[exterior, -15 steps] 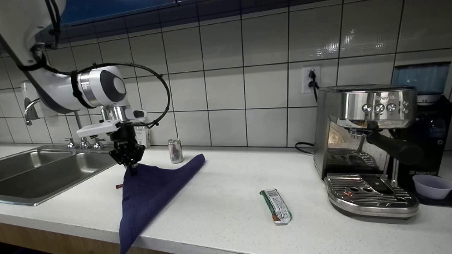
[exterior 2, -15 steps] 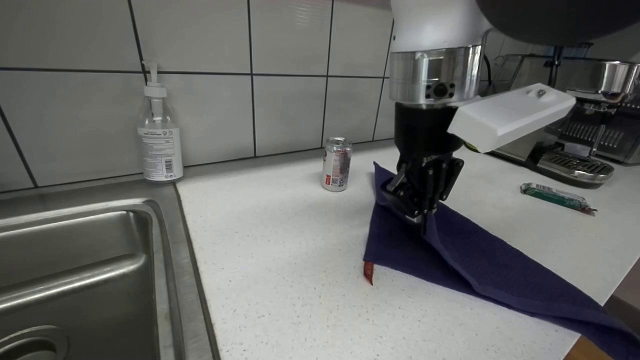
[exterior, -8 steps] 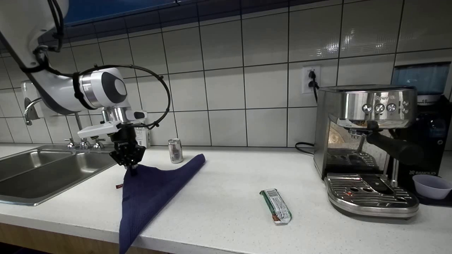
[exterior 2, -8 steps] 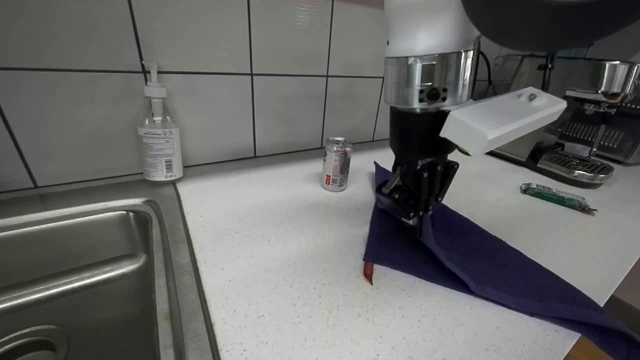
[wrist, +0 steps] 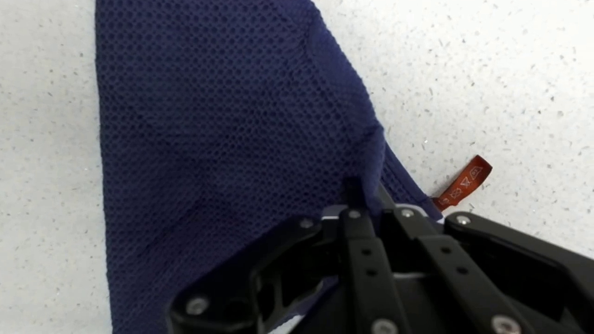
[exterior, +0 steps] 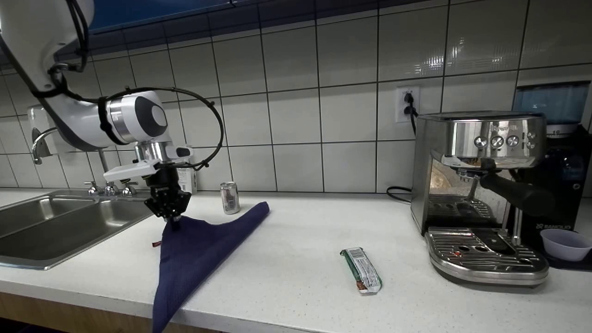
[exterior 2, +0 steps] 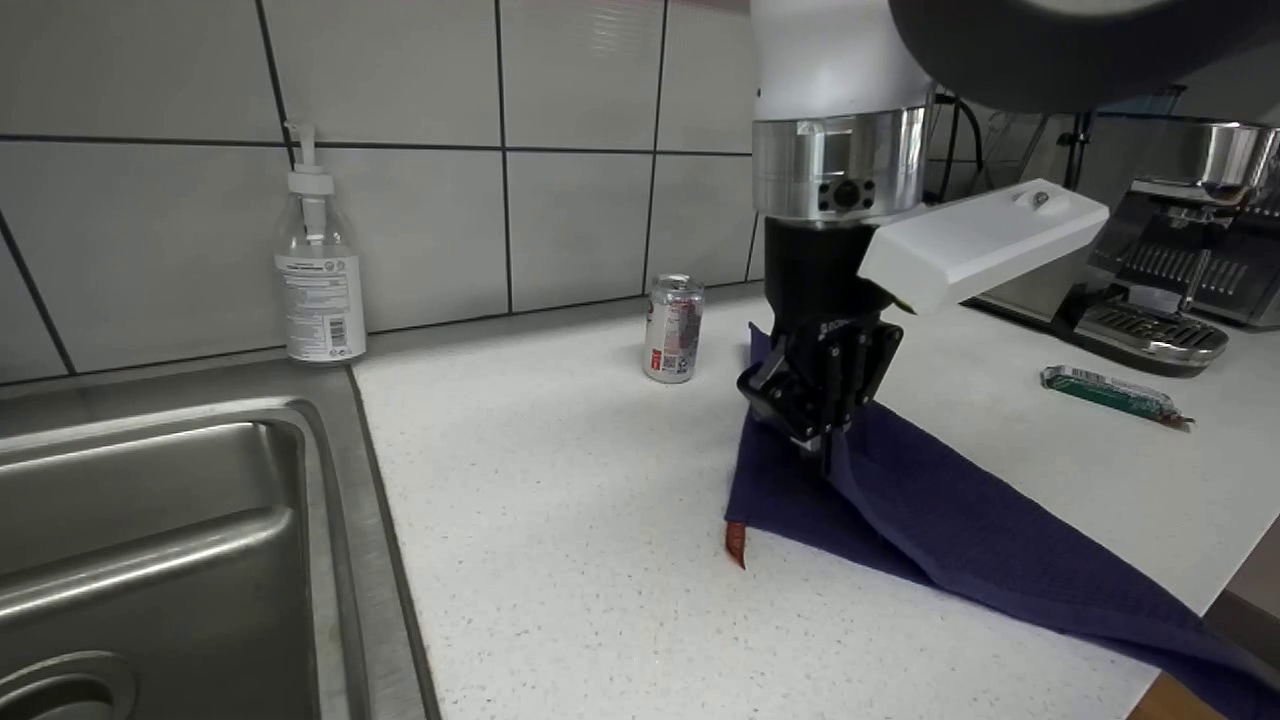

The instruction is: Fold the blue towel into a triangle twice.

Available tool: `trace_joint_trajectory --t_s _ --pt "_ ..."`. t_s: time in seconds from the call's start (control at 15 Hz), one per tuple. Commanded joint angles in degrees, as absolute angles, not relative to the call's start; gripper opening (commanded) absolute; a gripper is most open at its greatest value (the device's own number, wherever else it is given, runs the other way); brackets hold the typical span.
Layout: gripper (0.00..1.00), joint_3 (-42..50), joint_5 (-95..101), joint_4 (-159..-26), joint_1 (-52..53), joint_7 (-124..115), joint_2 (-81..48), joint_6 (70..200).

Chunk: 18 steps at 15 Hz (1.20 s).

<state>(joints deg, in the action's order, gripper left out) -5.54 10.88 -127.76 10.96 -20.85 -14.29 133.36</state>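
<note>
Gripper [wrist: 370,192] almost fully closed, pinching raised edge of blue towel [exterior: 196,252]; now slightly nearer to soda can [exterior: 230,198]. Towel lies on countertop [exterior: 300,249], reaching near can. Triangle fold probably being shaped, not yet finished.

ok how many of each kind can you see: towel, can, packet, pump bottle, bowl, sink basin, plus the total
Towel: 1
Can: 1
Packet: 1
Pump bottle: 1
Bowl: 1
Sink basins: 2
Total: 7
</note>
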Motion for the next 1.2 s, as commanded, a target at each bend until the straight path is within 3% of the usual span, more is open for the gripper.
trace_joint_trajectory --t_s 0.0,0.07,0.13,0.2,0.33,0.8,1.13 --pt "0.02 -5.70 9.63 -125.58 11.36 -19.59 -15.19 130.78" --pt "0.05 -5.68 9.66 -125.54 11.43 -19.62 -15.22 130.67" --pt "0.31 -5.67 9.58 -125.50 11.44 -19.62 -15.24 130.57" --pt "0.32 -5.66 9.52 -125.56 11.44 -19.61 -15.21 130.50" --pt "0.45 -5.64 9.44 -125.68 11.41 -19.59 -15.13 130.37" --pt "0.99 -5.55 8.76 -127.36 11.05 -19.27 -13.55 130.31" --pt "1.00 -5.29 8.25 -129.39 10.59 -18.92 -11.83 130.37"
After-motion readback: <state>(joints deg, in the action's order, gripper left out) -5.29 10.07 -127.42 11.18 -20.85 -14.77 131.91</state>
